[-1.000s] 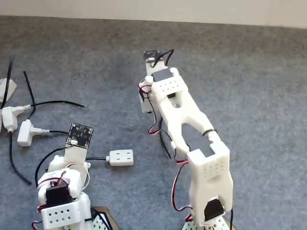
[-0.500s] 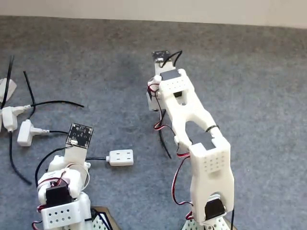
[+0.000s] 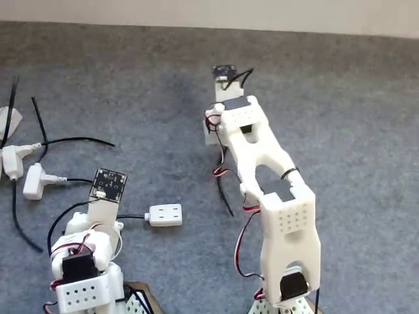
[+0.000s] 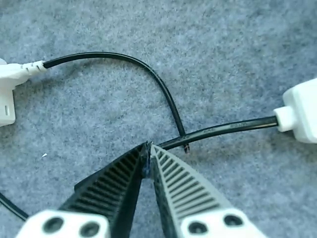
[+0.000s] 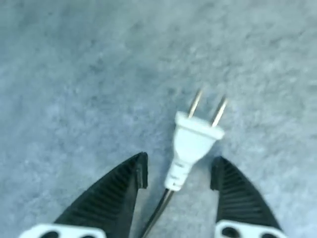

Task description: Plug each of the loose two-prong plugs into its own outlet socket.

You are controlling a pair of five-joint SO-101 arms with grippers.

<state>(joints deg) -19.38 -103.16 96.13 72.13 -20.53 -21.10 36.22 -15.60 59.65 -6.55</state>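
Observation:
My right gripper (image 5: 181,169) is open, its two black fingers on either side of a white two-prong plug (image 5: 194,139). The plug lies flat on the grey carpet with its prongs pointing away from the gripper, and its black cord (image 5: 157,213) runs back under the wrist. My left gripper (image 4: 149,148) is shut and empty, with its tips just above a black cable (image 4: 218,130). That cable leads to the white outlet socket (image 4: 301,115) (image 3: 165,214). A second white plug (image 4: 9,94) lies at the edge of the left wrist view.
Grey carpet covers the whole floor. At the far left lie several white plugs (image 3: 33,180) with black cords (image 3: 78,140). The right arm (image 3: 262,163) stretches up the middle, and a black cord end (image 3: 224,196) lies beneath it. The left arm (image 3: 88,261) is folded at the front left.
The right arm has swung to the right and reached slightly farther from its base. The left arm, the socket and the plugs at the left have not moved.

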